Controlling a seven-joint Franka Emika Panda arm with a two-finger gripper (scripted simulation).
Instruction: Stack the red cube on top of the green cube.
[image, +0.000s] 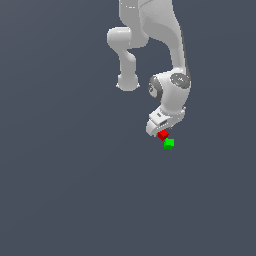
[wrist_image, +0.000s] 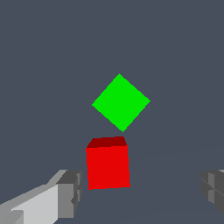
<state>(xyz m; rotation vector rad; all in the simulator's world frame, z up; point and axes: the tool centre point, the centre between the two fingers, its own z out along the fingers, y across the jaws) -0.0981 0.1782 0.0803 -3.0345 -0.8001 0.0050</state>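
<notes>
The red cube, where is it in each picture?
Exterior view: the red cube sits just under the white gripper, right of the picture's middle.
Wrist view: the red cube is big, between the two grey fingers, which stand apart from it.
Shared landmark: the green cube, close beside the red one in both.

No readable text, labels, nos. or signs anywhere: cubes, arm, floor all plain.
</notes>
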